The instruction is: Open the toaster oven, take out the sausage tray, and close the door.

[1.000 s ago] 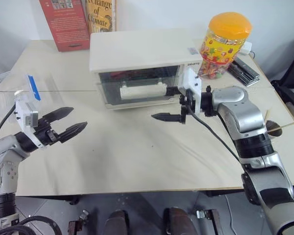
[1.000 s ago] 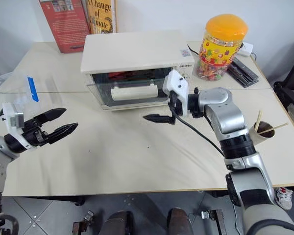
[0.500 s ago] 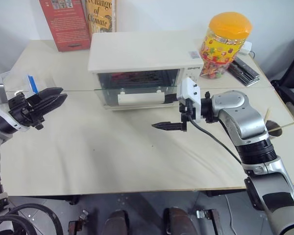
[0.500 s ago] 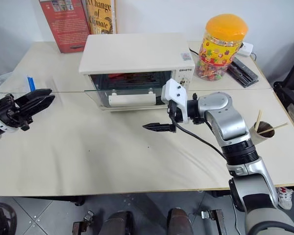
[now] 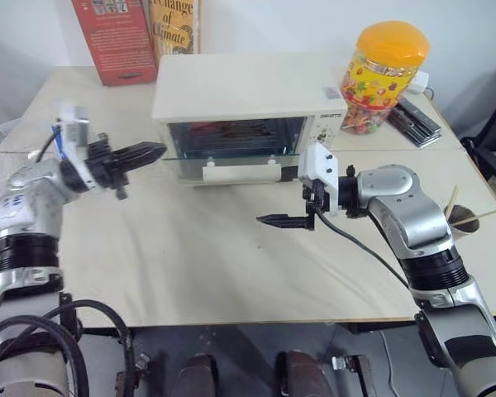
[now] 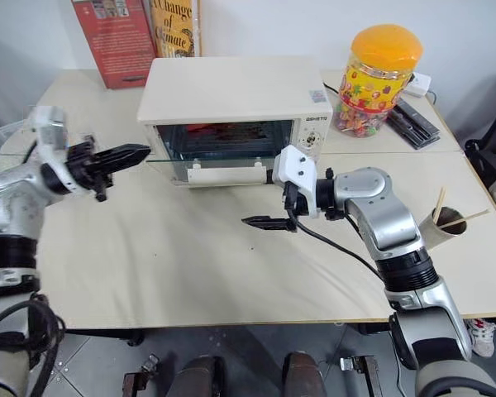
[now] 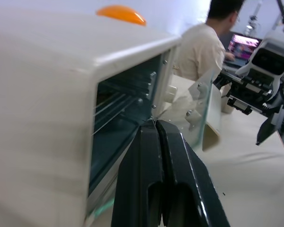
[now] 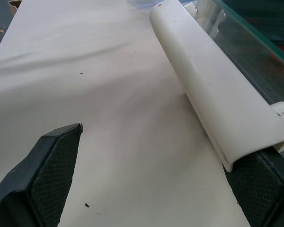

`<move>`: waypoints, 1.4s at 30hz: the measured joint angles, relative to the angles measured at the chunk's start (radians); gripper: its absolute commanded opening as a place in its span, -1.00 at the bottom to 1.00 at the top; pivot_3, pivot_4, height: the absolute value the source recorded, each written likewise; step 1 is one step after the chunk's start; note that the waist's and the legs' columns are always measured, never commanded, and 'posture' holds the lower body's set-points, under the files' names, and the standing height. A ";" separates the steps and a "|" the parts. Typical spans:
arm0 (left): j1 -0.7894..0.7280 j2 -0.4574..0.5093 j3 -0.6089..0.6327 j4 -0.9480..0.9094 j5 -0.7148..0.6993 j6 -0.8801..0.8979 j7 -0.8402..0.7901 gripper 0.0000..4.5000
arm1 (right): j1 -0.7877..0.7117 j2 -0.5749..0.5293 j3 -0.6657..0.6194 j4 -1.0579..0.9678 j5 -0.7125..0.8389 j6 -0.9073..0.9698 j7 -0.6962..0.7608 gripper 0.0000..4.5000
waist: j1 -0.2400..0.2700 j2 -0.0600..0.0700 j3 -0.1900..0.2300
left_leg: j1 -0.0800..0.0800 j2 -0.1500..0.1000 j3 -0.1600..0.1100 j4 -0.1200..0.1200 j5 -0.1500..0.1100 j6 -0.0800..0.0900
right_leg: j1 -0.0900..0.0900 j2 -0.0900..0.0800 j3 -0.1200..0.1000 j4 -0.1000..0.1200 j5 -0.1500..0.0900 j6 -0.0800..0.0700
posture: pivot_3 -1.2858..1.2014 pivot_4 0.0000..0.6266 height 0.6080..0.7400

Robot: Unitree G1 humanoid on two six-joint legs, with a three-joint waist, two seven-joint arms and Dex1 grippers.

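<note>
The cream-white toaster oven [image 5: 244, 83] stands at the back of the table. Its glass door [image 5: 231, 155] is swung partly down at a slant, with the bar handle [image 5: 240, 171] at its front edge. Something red [image 6: 208, 128] shows in the cavity; the sausage tray itself is too dim to make out. My left gripper [image 5: 159, 150] is shut and empty, its tips at the oven's front left corner [image 7: 155, 124]. My right gripper [image 5: 285, 198] stands open by the handle's right end, with one finger [image 8: 52, 175] out over the table and nothing held.
A candy jar with an orange lid [image 5: 379, 74] stands right of the oven, and a black remote [image 5: 413, 116] lies to the right of it. Books [image 5: 116, 37] lean at the back left. A cup of sticks [image 5: 467, 217] is at the right edge. A person [image 7: 199, 52] sits in the background.
My left gripper has shut and swung from the table's left side up to the oven's front left corner. The door has dropped further open. My right gripper has hardly moved.
</note>
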 measured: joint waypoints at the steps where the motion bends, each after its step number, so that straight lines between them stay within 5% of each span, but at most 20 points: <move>1: -0.011 -0.009 -0.011 0.021 0.015 -0.010 -0.009 -0.99 | 0.004 -0.002 0.000 -0.009 0.001 0.010 -0.003 1.00 | -0.003 0.000 0.000 | 0.000 0.000 0.000 0.000 0.000 0.000 | 0.000 0.000 0.000 0.000 0.000 0.000 | 0.03 -0.52 1.00; 11: -0.076 -0.035 -0.053 0.121 0.087 -0.053 -0.097 -0.99 | 0.111 -0.192 0.003 -0.149 -0.012 0.181 -0.014 1.00 | 0.004 0.000 0.000 | 0.000 0.000 0.000 0.000 0.000 0.000 | 0.000 0.000 -0.001 0.000 0.000 0.000 | 0.03 -0.52 1.00; 15: -0.068 -0.030 -0.097 0.120 0.123 -0.049 -0.141 -0.99 | 0.210 -0.355 0.004 -0.242 0.002 0.238 0.060 1.00 | 0.007 -0.001 0.001 | -0.001 0.000 0.001 0.000 -0.001 0.001 | 0.000 0.000 -0.001 -0.001 0.000 0.000 | 0.03 -0.52 1.00; 20: -0.041 -0.029 -0.151 0.108 0.179 -0.073 -0.174 -0.99 | 0.222 -0.381 -0.086 -0.292 0.094 0.301 0.062 1.00 | 0.000 -0.001 0.001 | 0.000 0.001 0.002 0.002 -0.001 0.001 | 0.000 0.000 -0.001 -0.001 0.000 0.000 | 0.03 -0.52 1.00; 26: 0.008 -0.032 -0.186 0.090 0.253 -0.150 -0.154 -0.99 | 0.074 -0.252 -0.154 -0.257 0.137 0.319 -0.062 1.00 | 0.002 -0.001 0.001 | 0.000 0.001 0.002 0.003 -0.001 0.001 | 0.000 0.000 -0.001 0.000 0.000 0.000 | 0.03 -0.52 1.00; 42: 0.217 -0.052 -0.137 -0.097 0.298 -0.303 0.036 -0.99 | -0.146 0.146 0.169 0.080 -0.228 -0.004 -0.386 1.00 | -0.003 -0.001 0.001 | 0.000 0.002 0.002 0.003 -0.001 0.001 | -0.001 0.000 -0.001 0.005 0.000 0.000 | 0.03 -0.52 1.00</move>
